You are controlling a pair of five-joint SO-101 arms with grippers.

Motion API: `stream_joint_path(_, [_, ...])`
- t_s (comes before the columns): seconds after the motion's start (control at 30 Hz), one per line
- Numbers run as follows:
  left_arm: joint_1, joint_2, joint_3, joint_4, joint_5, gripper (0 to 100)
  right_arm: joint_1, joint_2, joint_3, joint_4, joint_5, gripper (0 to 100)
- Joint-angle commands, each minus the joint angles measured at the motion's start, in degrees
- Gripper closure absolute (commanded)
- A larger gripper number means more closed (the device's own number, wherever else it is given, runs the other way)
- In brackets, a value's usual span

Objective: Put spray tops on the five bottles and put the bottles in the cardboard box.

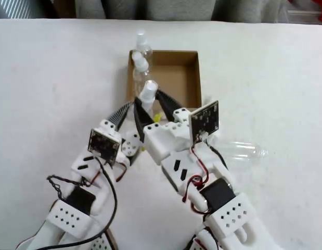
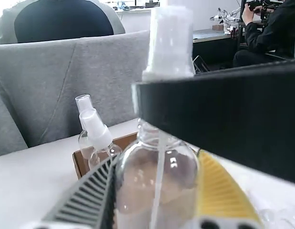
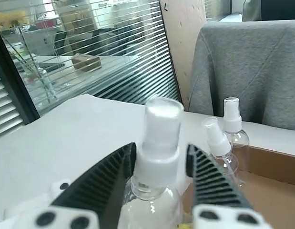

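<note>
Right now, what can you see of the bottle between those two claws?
The bottle is clear, rounded plastic, upright, with a white spray top on and a thin tube running down inside. The left gripper clamps its body; the right gripper sits around the spray top's collar. It is at the near edge of the cardboard box.

An open brown cardboard box point(image 1: 176, 78) sat on the white surface point(image 1: 56, 78). A clear bottle point(image 2: 157, 195) stood upright at the box's near left corner, its body clamped in the left gripper point(image 2: 157, 164), a white spray top point(image 2: 170, 43) on its neck. A second bottle point(image 1: 140, 65), also topped, stood upright midway along the box's left wall, and a third bottle point(image 1: 143, 46) stood at the far left corner. A fourth bottle point(image 1: 239, 150) lay on its side on the surface, right of the box.
</note>
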Motion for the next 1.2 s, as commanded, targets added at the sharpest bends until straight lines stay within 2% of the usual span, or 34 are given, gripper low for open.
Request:
stream_joint_path(0.0, [-0.6, 0.8, -2.1, -1.4, 0.7, 92, -0.7, -1.1, -1.1, 0.7, 0.1, 75.4])
stream_joint_path(0.23, [-0.6, 0.8, -2.1, -1.4, 0.7, 92, -0.7, -1.2, -4.0, 0.7, -2.3, 68.3])
stream_joint_path(0.67, [-0.6, 0.9, -2.0, -1.3, 0.5, 92, -0.3, -1.5, -12.4, 6.6, -3.8, 68.2])
stream_joint_path(0.93, [-0.6, 0.9, -2.0, -1.3, 0.4, 92, -0.1, -11.0, -13.9, 13.2, -3.3, 68.4])
stream_joint_path(1.03, [-0.6, 0.9, -2.0, -1.2, 0.4, 92, 2.2, -12.8, -12.8, 16.2, -3.3, 74.5])
stream_joint_path(1.17, [-0.6, 0.9, -2.0, -1.2, 0.4, 92, 8.0, -12.9, -10.5, 15.5, -3.3, 96.1])
